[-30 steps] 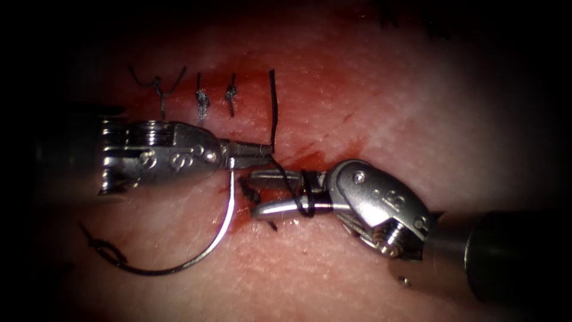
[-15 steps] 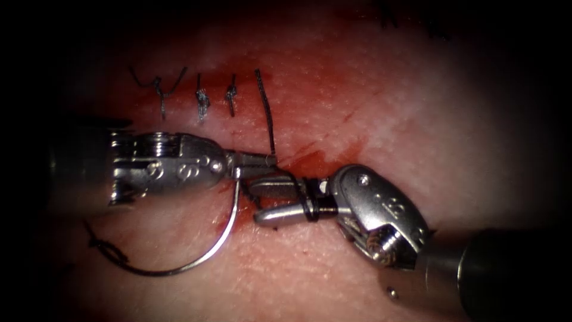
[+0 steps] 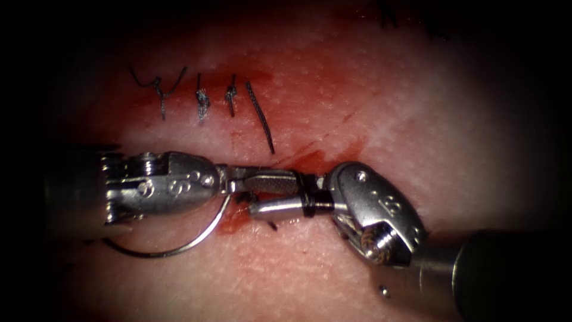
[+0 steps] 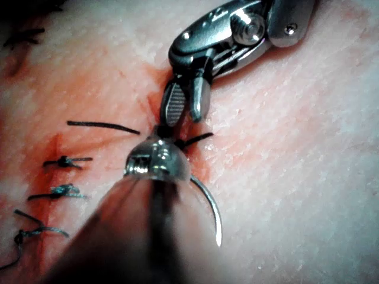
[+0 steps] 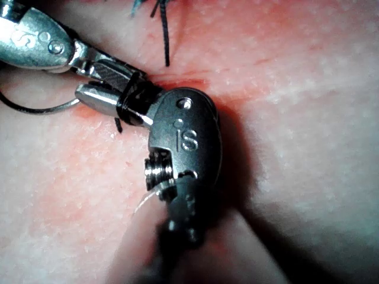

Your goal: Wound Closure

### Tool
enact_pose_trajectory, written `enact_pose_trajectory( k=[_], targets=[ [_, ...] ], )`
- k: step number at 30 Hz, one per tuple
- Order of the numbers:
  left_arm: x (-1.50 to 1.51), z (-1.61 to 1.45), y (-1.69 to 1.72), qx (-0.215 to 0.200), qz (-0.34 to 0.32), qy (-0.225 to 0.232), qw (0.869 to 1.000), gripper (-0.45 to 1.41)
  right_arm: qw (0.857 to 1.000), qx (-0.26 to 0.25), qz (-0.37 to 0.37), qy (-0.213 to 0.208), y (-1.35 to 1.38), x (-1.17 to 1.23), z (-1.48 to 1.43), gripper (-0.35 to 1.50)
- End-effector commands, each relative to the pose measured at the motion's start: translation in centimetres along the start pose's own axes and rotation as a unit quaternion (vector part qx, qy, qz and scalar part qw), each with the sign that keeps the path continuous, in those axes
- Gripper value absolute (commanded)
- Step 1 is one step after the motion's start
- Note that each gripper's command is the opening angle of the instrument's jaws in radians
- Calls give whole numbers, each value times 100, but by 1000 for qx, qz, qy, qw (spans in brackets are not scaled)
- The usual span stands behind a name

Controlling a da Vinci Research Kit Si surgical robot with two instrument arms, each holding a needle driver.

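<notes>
My left tool (image 3: 262, 174), polished steel, clamps dark braided thread (image 3: 260, 117). My right tool (image 3: 262, 194) stands parted, thread coiled around both ribbed jaws. The curved wire needle (image 3: 196, 238) lies free on the glistening tissue (image 3: 417, 107), left of the cut.

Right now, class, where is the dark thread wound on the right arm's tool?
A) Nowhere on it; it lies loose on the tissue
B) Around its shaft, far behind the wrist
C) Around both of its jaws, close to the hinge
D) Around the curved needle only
C: black turns of thread ring both jaws of the right tool next to the hinge, also plain in the right wrist view.
</notes>
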Motion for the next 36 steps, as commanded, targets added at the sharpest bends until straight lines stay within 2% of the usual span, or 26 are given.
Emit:
enact_pose_trajectory(
  k=[1,5,11,23,26,34,36],
  targets=[
    [-3,10,5,-1,-11,1,1000,-45,1000,-11,-2,7,4,-4,2,39],
    [-3,15,12,5,-55,3,998,-45,998,-59,-16,14,9,-3,0,39],
    [0,17,21,5,-76,5,997,-45,992,-120,-33,23,12,5,-1,37],
    [4,27,28,-12,-108,18,994,-45,978,-199,-52,25,15,5,-1,37],
    [9,31,27,-21,-123,23,992,-45,975,-214,-58,20,14,4,2,44],
    [21,39,21,-26,-182,28,983,-45,963,-261,-73,16,17,4,23,76],
    [20,40,20,-27,-193,29,980,-45,960,-270,-77,15,17,5,28,78]
  ],
)
